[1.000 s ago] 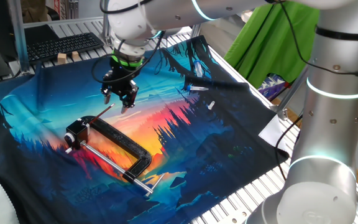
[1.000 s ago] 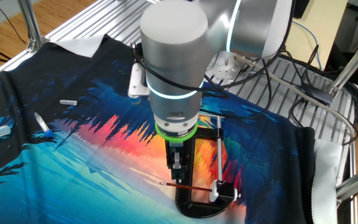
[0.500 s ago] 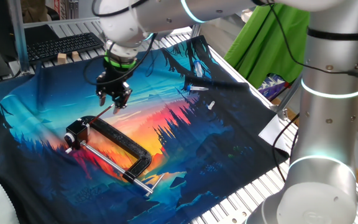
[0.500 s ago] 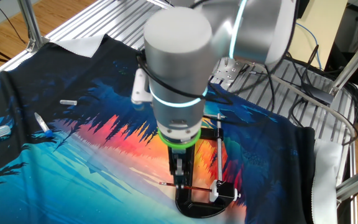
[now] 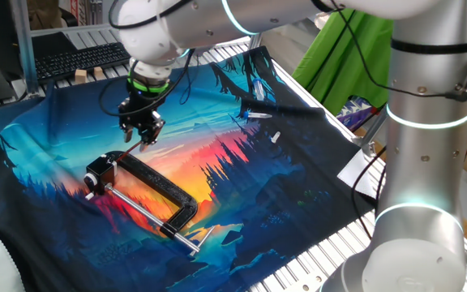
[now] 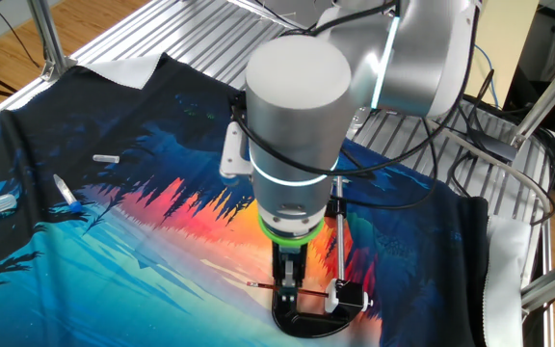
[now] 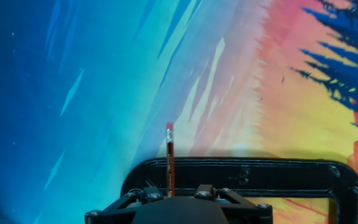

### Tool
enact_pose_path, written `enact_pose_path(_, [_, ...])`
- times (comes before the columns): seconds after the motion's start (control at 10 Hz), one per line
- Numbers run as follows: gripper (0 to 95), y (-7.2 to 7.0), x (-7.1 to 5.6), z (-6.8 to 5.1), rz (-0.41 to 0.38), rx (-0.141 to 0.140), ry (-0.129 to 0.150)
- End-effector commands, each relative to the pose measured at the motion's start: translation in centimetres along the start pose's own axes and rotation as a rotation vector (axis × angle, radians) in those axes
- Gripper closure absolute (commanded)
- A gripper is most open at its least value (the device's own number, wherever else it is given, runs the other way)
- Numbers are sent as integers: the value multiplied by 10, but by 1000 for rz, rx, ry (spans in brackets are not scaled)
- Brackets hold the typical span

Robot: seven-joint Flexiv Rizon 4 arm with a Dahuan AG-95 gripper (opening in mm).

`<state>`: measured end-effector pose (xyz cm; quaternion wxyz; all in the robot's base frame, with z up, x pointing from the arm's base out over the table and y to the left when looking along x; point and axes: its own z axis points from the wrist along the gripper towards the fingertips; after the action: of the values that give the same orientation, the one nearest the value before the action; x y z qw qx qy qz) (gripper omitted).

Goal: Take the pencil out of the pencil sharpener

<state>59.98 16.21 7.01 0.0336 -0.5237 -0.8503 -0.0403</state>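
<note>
The pencil (image 5: 134, 146) is a thin reddish-brown stick lying across the black clamp frame (image 5: 156, 185). Its lower end points to the pencil sharpener (image 5: 96, 173), a small black block with pale marks. My gripper (image 5: 141, 134) hangs just above the pencil's free end, its fingers slightly apart and holding nothing. In the other fixed view the gripper (image 6: 287, 282) straddles the pencil (image 6: 261, 286), with the sharpener (image 6: 341, 294) to its right. In the hand view the pencil (image 7: 169, 155) runs straight up from the gripper's base, eraser end far.
The clamp's silver rod (image 5: 140, 211) runs beside the frame. A pen (image 5: 258, 114) and a small white piece (image 5: 276, 136) lie at the far right of the printed cloth. A marker (image 6: 66, 193) lies at the back right. A keyboard (image 5: 79, 57) is behind.
My gripper has moved left and lower, from beside the pencil's free end to right over the pencil. The pencil, sharpener and clamp have not moved.
</note>
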Motion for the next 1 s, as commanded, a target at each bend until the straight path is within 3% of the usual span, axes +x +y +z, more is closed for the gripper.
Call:
enact_pose_path(0.1, [570, 1, 3, 1, -18, 6, -1])
enact_pose_path(1.0, [570, 5, 3, 15, -77, 22, -24])
